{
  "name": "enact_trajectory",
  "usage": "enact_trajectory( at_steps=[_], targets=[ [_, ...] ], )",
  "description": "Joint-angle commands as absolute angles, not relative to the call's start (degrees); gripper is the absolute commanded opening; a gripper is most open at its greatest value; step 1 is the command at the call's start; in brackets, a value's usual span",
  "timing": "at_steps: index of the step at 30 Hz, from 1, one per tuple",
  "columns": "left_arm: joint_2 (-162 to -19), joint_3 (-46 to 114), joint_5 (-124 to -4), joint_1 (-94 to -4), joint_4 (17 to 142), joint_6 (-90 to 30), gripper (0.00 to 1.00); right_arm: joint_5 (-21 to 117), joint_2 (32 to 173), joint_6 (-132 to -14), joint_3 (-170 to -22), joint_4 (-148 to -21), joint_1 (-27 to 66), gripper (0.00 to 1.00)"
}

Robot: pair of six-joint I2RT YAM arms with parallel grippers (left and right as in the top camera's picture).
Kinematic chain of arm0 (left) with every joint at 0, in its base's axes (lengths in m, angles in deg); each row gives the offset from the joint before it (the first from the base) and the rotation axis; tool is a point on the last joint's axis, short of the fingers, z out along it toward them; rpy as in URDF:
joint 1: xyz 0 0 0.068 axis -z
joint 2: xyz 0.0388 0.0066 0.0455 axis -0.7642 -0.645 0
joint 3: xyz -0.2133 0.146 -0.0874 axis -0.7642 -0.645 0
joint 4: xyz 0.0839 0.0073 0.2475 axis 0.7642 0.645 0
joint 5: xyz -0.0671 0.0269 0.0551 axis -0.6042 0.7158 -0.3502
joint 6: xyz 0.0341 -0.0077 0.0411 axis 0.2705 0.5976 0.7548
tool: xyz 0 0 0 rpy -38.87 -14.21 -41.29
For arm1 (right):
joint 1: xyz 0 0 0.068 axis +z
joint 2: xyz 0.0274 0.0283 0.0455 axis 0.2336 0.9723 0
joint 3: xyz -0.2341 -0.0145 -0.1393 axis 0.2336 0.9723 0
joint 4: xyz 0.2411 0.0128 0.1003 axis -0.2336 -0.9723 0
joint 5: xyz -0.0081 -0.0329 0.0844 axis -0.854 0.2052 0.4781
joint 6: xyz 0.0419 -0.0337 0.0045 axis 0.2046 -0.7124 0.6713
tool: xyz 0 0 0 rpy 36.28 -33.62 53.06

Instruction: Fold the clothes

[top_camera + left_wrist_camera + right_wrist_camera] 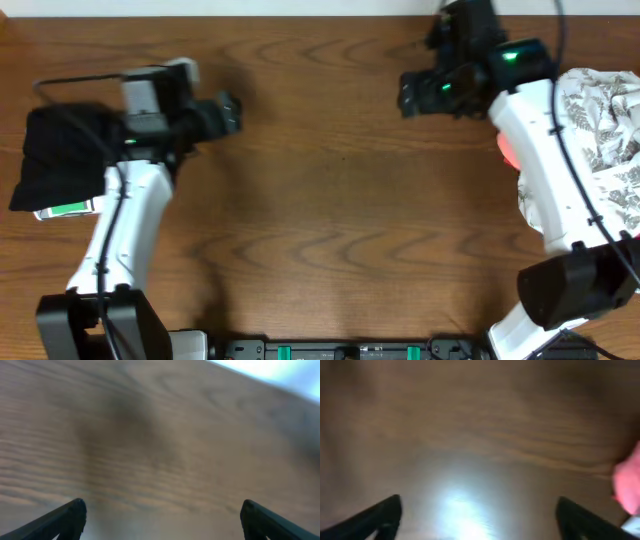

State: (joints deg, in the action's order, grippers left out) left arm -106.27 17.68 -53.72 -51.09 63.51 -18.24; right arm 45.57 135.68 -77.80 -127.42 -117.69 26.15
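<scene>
A folded black garment point(55, 155) lies as a compact dark square at the table's left edge, partly under the left arm. My left gripper point(228, 112) hovers to its right over bare wood, open and empty; the left wrist view shows its two fingertips point(161, 512) wide apart above the table. My right gripper point(412, 93) is at the back right, open and empty; its fingertips point(477, 512) are wide apart over bare wood in the right wrist view. A white patterned cloth pile point(605, 130) lies at the right edge behind the right arm.
A green and white item point(68, 209) pokes out beneath the black garment. A pink-red object point(506, 150) sits next to the patterned pile and shows in the right wrist view point(627, 485). The wooden table point(330, 200) spans the view.
</scene>
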Motion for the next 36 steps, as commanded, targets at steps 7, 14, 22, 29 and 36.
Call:
enact_trajectory(
  at_steps=[7,14,22,29,36],
  targets=[
    [-105.48,17.59,-38.62,-40.49,69.48,-11.51,0.98,44.24,135.13,-78.50,-127.33,-118.06,18.31,0.91],
    [-96.00,17.64,-43.84,-40.80,78.81,-11.75,0.98,44.24,127.68,-79.57,-124.51,-118.76,18.85,0.88],
    [-76.76,9.85,-43.77,-40.73,79.40,-12.93,0.98,44.80,103.83,-79.11,-100.14,-107.18,20.78,0.92],
    [-56.22,-3.17,-39.27,-40.75,79.34,-17.84,0.98,43.97,83.15,-78.22,-78.70,-102.08,23.18,0.99],
    [-48.74,-10.04,-38.62,-40.75,78.84,-18.11,0.98,44.45,73.82,-78.26,-69.65,-104.40,23.22,0.99]
  ],
)
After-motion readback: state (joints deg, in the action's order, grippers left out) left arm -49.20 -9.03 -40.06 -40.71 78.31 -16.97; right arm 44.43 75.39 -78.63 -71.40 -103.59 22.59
